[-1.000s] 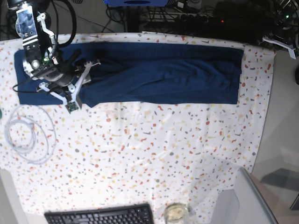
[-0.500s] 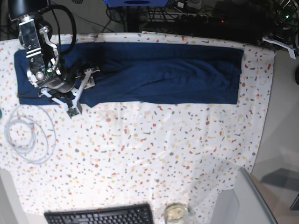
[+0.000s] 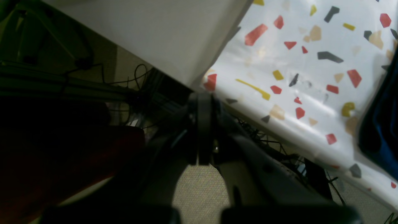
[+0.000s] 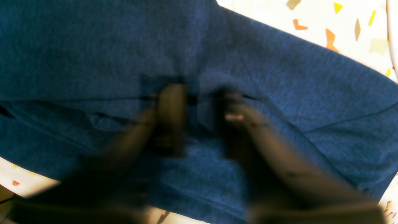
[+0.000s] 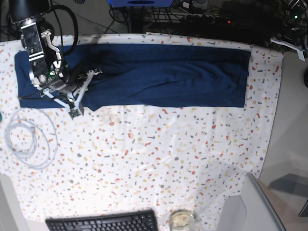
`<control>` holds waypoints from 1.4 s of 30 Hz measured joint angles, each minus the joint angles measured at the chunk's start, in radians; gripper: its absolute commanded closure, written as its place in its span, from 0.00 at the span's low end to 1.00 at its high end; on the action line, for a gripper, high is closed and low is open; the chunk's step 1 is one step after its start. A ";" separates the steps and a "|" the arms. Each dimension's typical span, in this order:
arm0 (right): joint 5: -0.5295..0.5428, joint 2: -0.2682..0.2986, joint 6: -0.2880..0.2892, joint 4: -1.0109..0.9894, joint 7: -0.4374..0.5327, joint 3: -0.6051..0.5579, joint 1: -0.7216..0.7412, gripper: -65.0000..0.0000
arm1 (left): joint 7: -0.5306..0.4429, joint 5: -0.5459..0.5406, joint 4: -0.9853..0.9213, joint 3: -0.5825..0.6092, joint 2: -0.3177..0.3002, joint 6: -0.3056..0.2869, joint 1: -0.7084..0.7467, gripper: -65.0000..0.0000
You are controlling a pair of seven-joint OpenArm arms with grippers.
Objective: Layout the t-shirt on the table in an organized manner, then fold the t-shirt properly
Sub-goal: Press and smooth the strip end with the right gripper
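White speckled cloth covers the table (image 5: 159, 154), its flecks red, yellow and grey, and a plain grey surface (image 5: 293, 144) runs along its right edge in the base view. Behind the table, at the top of that view, dark equipment and cables (image 5: 202, 14) sit in shadow.

On the far half of the table lies the t-shirt (image 5: 163, 74), dark navy, folded into a long band that stretches from the left edge nearly to the right side of the cloth. Its surface shows a few soft creases, and its near edge runs fairly straight.

At the left end of the band, the right gripper (image 5: 89, 77) presses down onto the fabric. From the right wrist view, its two dark fingers (image 4: 169, 118) stand a little apart with a ridge of the navy fabric bunched between them; motion blur softens them, so whether they have closed firmly on it cannot be told.

Off the far right corner of the table, the left gripper (image 3: 200, 130) hangs beyond the cloth's edge, its fingers pressed together with nothing between them. A sliver of the t-shirt shows at the right of that wrist view.

Near the left edge of the table lies a coil of white cable (image 5: 29, 137), apart from the t-shirt. At the near edge sit a black keyboard (image 5: 103, 222) and, just to its right, a small glass jar (image 5: 182, 220).
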 measured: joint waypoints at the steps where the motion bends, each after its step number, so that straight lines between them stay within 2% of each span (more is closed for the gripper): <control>1: 0.000 0.000 0.000 0.000 0.000 0.000 0.000 0.99 | 0.000 0.000 0.000 0.000 0.000 0.000 0.000 1.00; 9: -0.002 0.000 0.000 0.106 -0.003 0.004 -0.055 0.98 | 0.000 0.000 0.000 0.000 0.000 0.000 0.000 1.00; 13: -0.002 0.000 0.001 0.176 -0.090 0.004 -0.085 0.98 | 0.000 0.000 0.000 0.000 0.000 0.000 0.000 1.00; 15: -0.003 0.000 0.000 0.203 -0.097 0.006 -0.098 0.98 | 0.000 0.000 0.000 0.000 0.000 0.000 0.000 1.00; 27: -0.002 0.000 0.000 0.211 -0.134 0.006 -0.187 0.98 | 0.000 0.000 0.000 0.000 -0.002 0.000 0.000 1.00; 30: -0.003 0.000 0.000 0.264 -0.135 0.006 -0.211 0.98 | 0.000 0.000 0.000 0.000 -0.002 0.000 0.000 1.00; 42: -0.004 -0.020 -0.001 0.240 -0.135 0.009 -0.206 0.94 | 0.000 0.000 0.000 0.000 -0.002 0.000 0.000 1.00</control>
